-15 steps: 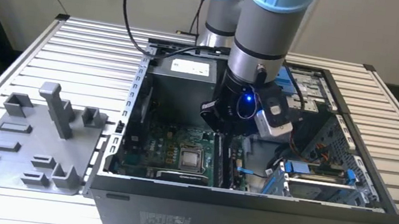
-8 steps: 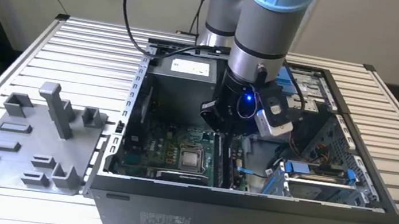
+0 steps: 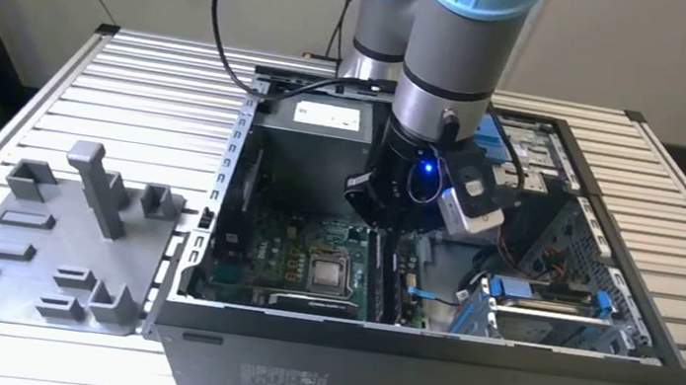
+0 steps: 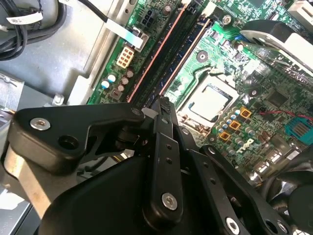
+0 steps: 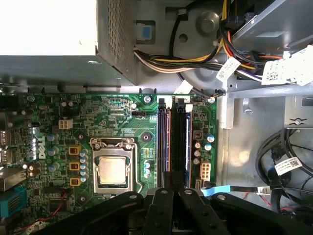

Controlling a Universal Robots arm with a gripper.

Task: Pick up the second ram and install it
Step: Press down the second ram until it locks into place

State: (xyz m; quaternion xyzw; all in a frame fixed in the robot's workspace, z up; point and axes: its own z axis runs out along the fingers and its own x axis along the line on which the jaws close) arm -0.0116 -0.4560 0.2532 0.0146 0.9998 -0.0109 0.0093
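Observation:
My gripper (image 3: 382, 224) hangs inside the open computer case, low over the motherboard (image 5: 122, 122). In both wrist views its black fingers stand closed together, and I see nothing between them. The fingertips (image 4: 164, 104) sit over the two long black memory slots (image 5: 173, 142) (image 4: 171, 54), beside the processor socket (image 5: 113, 170). A thin bluish edge (image 5: 188, 152) runs along the slot nearest the case wall. I cannot tell the second ram apart from the slots. In the first wrist view my gripper (image 5: 173, 192) covers the slots' near end.
The case (image 3: 429, 348) stands on a slatted table. A grey tray (image 3: 27, 270) with upright blocks lies at the exterior view's left. Inside are the power supply (image 3: 317, 139), bundled cables (image 5: 195, 56) and a drive cage (image 3: 553, 315) close by the gripper.

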